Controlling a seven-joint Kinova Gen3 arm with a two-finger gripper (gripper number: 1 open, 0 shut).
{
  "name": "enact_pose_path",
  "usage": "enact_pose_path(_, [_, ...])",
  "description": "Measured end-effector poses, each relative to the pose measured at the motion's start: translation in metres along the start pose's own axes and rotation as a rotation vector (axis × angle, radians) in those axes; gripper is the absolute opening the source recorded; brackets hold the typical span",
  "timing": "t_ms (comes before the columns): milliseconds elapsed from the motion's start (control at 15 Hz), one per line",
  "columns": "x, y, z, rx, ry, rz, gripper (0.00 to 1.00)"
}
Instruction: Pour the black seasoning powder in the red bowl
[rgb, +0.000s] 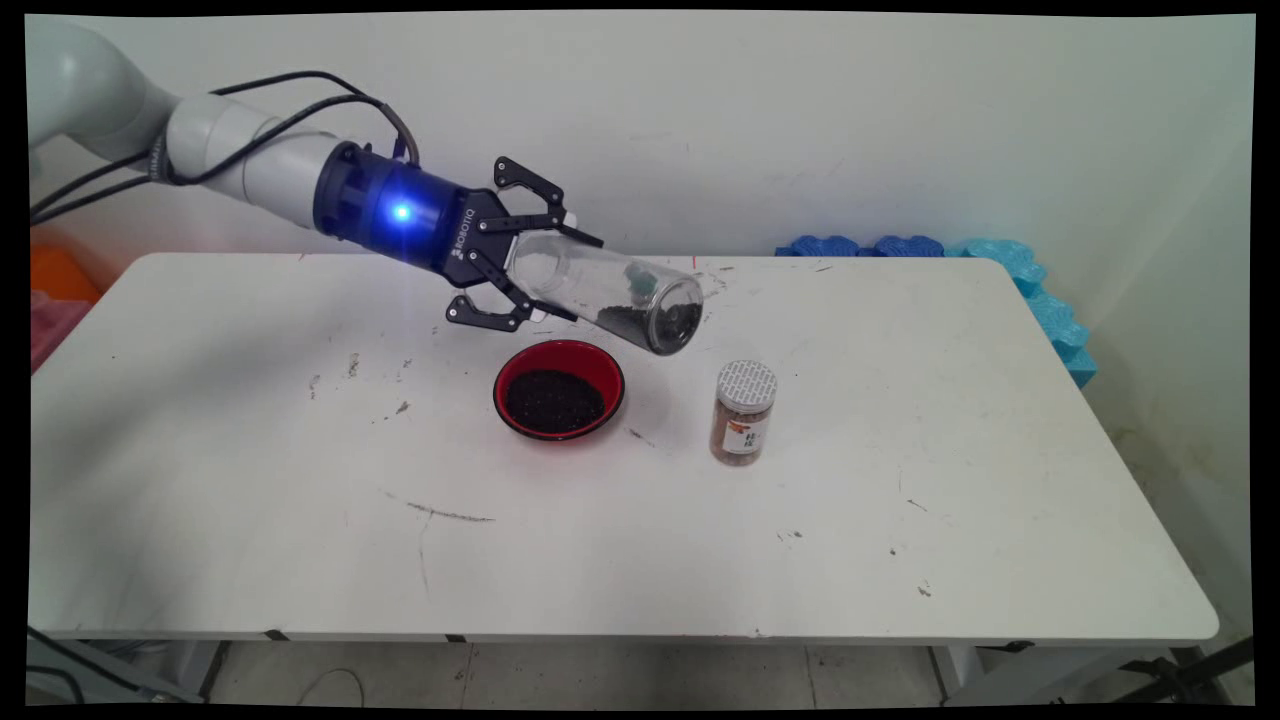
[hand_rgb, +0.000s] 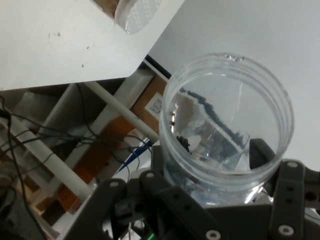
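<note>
My gripper (rgb: 548, 268) is shut on a clear plastic jar (rgb: 610, 292) and holds it in the air, tipped nearly on its side with the base pointing right and slightly down. A little dark grainy stuff lies along the jar's lower wall near the base. Just below and left of the base sits a red bowl (rgb: 600, 365) with a heap of the same dark grains inside. In the hand view the jar (hand_rgb: 227, 130) fills the middle, its open mouth facing the camera, with a few dark grains clinging inside.
A small jar with a silvery lid (rgb: 743, 412) and brown contents stands upright to the right of the bowl; its lid (hand_rgb: 136, 12) shows at the hand view's top. Blue foam pieces (rgb: 1010, 270) line the table's far right corner. The white table (rgb: 250, 480) bears scattered dark specks.
</note>
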Motion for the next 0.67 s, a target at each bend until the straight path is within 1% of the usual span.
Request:
enact_pose_path(267, [0.0016, -0.0029, 0.0044, -0.021, 0.002, -0.073, 0.0])
enact_pose_path(667, [0.0037, -0.0057, 0.0091, -0.047, 0.0, -0.14, 0.0])
